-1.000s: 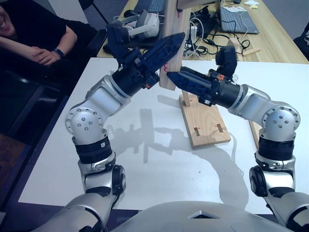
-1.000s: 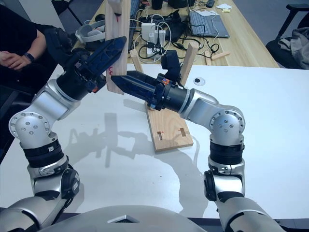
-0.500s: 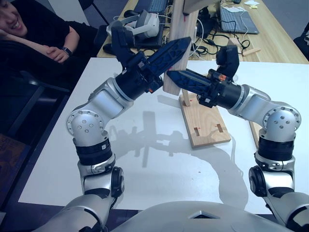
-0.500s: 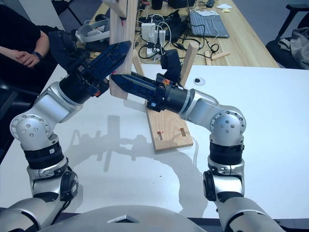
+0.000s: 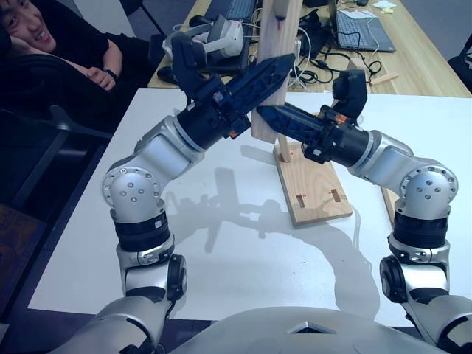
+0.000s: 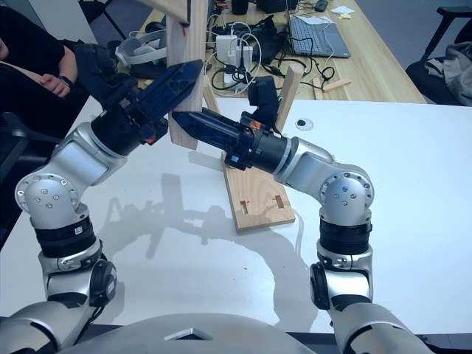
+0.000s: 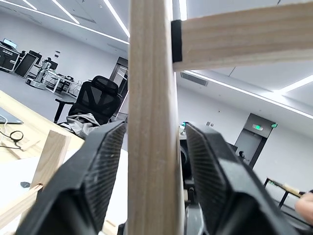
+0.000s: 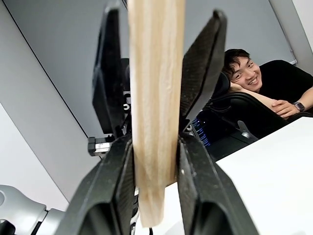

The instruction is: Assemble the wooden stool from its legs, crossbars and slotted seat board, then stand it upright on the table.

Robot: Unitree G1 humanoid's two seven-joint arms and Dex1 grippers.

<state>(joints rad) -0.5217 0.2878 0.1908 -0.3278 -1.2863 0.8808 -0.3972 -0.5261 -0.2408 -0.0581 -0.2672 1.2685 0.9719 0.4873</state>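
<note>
white table (image 5: 243,274) across centre and lower frame, wooden desk (image 5: 422,65) along top, white headset (image 5: 220,35) upper left of centre, laptop (image 5: 365,29) upper right, cable tangle (image 5: 313,65) top centre

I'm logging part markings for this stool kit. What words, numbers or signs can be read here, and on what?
Nothing here can be read as text.
Green sign in the room behind, left wrist view: too small to read.
Seat board: small red marks by its slots, not letters.
Wooden leg: bare wood, no print.
</note>
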